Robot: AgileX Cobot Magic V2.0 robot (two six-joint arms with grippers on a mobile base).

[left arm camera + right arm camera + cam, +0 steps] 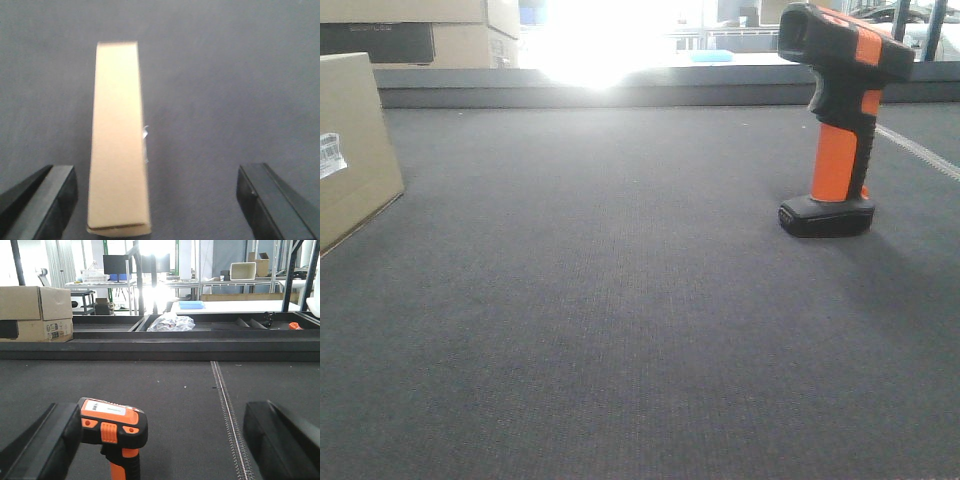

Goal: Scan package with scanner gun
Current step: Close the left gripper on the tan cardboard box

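The right gripper [162, 445] hangs with jaws spread wide and the upright scanner gun [114, 432] close beside one finger. It should probably centre on the orange handle and close below the head without tipping the base. The left gripper [157, 200], also released, straddles the package [119, 140], which lies on the dark mat [620, 330] well apart from the scanner. Farther off, a stitched seam [227, 410] runs to a raised ledge [150, 347], with stacked cartons [35, 312] and a crumpled plastic bag [170, 322] beyond, likely no obstacle.
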